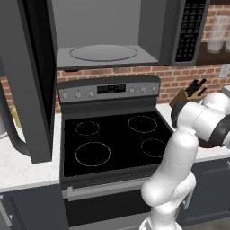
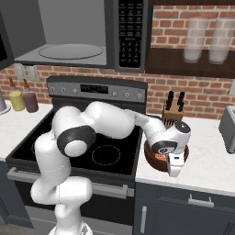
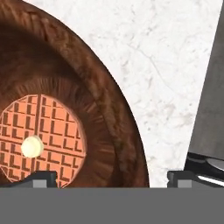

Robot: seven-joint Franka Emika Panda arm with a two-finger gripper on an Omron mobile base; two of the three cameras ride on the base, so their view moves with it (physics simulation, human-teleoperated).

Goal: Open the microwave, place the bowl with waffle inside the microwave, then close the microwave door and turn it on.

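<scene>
white arm's end effector (image 3: 111,177), spread wide, hovers over the bowl (image 3: 100,109) holding the waffle (image 3: 41,135) near the counter (image 2: 206,160) front edge, apparently straddling its rim; microwave door (image 1: 27,76) open

The bowl (image 3: 109,131) looks like rough-grained wood (matt), on a smooth white marble-look counter (image 3: 166,57).

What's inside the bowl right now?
In the bowl lies a waffle with a pale pat on top, flat on the bottom. The open gripper hangs above the bowl's rim. The bowl's far side is cut off by the picture's edge.
</scene>
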